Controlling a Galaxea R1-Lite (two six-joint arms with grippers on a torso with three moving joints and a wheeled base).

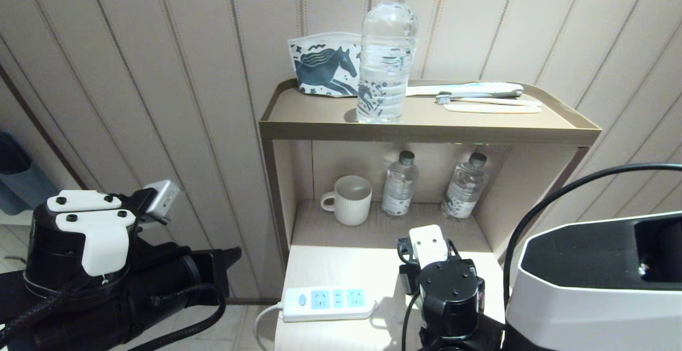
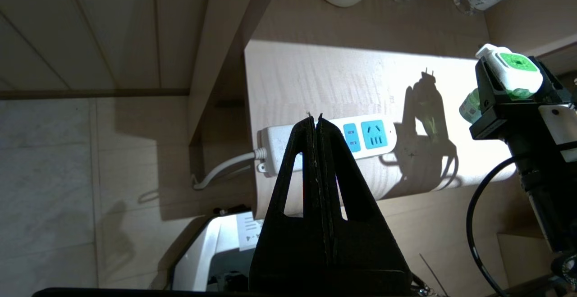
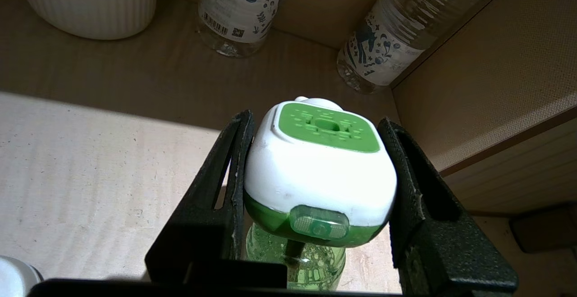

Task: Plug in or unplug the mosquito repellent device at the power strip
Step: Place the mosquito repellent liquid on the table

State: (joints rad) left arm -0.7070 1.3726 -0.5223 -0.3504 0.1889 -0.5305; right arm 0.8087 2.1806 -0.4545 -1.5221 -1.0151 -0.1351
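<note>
Power strip [image 1: 326, 303] lies low centre of the head view, all sockets free. My right gripper [image 3: 315, 184] clamps the mosquito repellent device [image 3: 321, 171], held just right of the strip. Left gripper [image 2: 318, 123] closed, idle. I'd square the prongs over a socket, then press straight.

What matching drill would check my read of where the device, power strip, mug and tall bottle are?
Things:
1. mosquito repellent device
2. power strip
3. white mug
4. tall water bottle

Places:
A. top shelf, beside the horse-print pouch
B. lower shelf, left of two small bottles
C. gripped in the right hand
D. near the table's front edge, sockets empty

Pairs: 1-C, 2-D, 3-B, 4-A
</note>
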